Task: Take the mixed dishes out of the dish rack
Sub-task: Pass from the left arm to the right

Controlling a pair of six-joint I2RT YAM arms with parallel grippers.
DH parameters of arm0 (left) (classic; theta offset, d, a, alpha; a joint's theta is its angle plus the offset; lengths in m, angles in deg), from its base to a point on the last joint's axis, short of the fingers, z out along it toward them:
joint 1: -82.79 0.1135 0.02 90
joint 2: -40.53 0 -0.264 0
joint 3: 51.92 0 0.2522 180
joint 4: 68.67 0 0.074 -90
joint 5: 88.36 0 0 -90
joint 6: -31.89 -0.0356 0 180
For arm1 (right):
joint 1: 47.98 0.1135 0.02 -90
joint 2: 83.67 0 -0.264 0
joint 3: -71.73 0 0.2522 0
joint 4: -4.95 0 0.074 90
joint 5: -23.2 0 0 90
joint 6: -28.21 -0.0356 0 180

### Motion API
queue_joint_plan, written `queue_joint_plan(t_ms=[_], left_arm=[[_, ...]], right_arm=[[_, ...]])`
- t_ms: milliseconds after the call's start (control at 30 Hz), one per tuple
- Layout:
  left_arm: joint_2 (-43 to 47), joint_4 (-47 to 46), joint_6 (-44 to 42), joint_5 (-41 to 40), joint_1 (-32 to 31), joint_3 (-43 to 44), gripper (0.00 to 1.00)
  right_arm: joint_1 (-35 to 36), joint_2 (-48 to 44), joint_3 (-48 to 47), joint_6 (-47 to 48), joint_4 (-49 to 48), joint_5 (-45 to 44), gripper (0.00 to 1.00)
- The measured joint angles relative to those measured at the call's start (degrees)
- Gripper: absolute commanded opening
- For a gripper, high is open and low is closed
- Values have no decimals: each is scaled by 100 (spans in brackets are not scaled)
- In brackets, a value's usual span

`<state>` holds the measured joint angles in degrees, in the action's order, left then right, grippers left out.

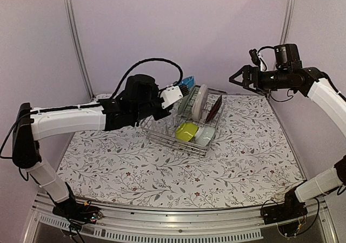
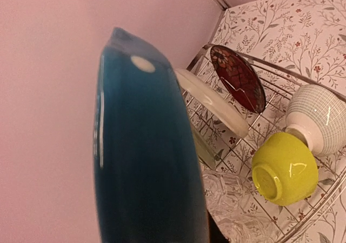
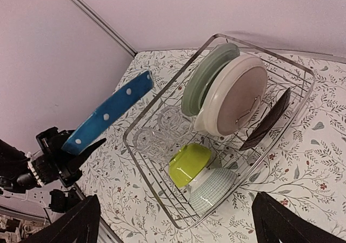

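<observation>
My left gripper [image 1: 181, 89] is shut on the blue white-dotted plate [image 1: 187, 81], holding it on edge above the far left corner of the dish rack [image 1: 162, 136]. That blue plate [image 2: 146, 156] fills the left wrist view and hides the fingers. In the rack [image 3: 150, 182] stand a pale green plate [image 3: 208, 75], a white plate [image 3: 235, 94] and a dark red plate [image 3: 267, 119]. Two clear glasses [image 3: 157, 135], a yellow-green bowl [image 3: 189, 164] and a pale bowl [image 3: 213, 189] lie in its near part. My right gripper [image 1: 233, 80] hangs open, high at the right of the rack.
The rack sits at the back middle of a table under a leaf-patterned cloth [image 1: 135, 167]. Lilac walls with metal posts [image 1: 75, 38] close in the back and sides. Bare cloth lies in front of the rack and to both sides.
</observation>
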<state>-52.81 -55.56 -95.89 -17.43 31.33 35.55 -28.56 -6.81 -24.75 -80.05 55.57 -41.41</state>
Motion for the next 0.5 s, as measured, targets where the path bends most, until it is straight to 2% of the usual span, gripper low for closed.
queue_joint_plan(t_ms=[300, 500], left_arm=[[33, -1353, -2149, -651, -719, -968, 0], [-234, -2354, -3355, -997, -999, -1062, 0]], right_arm=[[96, 621, -752, -358, 614, 649, 90], [350, 1049, -933, -367, 1040, 649, 77]])
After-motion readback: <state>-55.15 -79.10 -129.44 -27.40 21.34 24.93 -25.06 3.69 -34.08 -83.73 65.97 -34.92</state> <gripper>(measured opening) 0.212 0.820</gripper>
